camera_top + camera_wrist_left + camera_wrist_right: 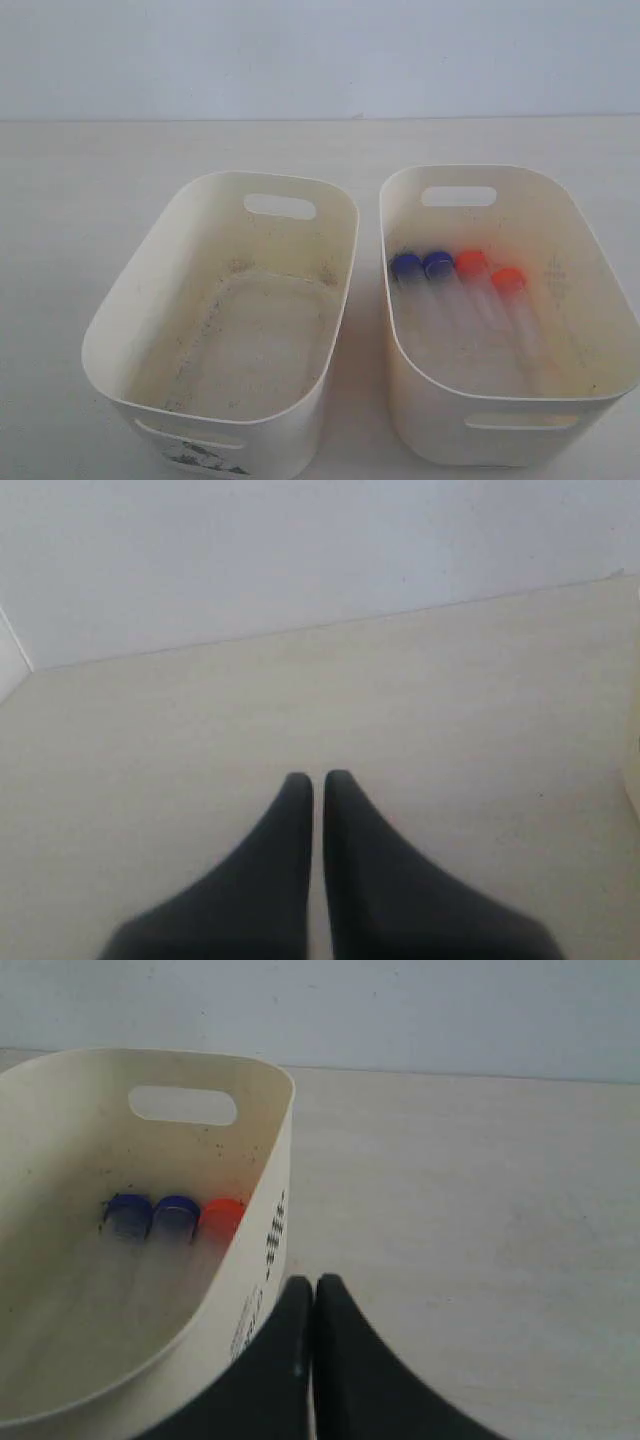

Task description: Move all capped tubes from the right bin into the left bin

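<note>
Several capped tubes lie side by side in the right bin [600, 260]: two blue-capped tubes [420, 268] and two orange-red-capped tubes [488, 273], caps toward the far wall. The left bin [130, 300] holds only a speckled dirty floor, with a dark print low on its front. Neither gripper shows in the exterior view. My left gripper [317, 778] is shut over bare table, holding nothing. My right gripper [313, 1282] is shut just outside the right bin [270, 1160], where two blue caps [152, 1216] and one orange-red cap [222, 1214] show.
Both bins stand close together on a pale table [90, 170] with a light wall behind. The slot handles [280, 207] face the far and near ends.
</note>
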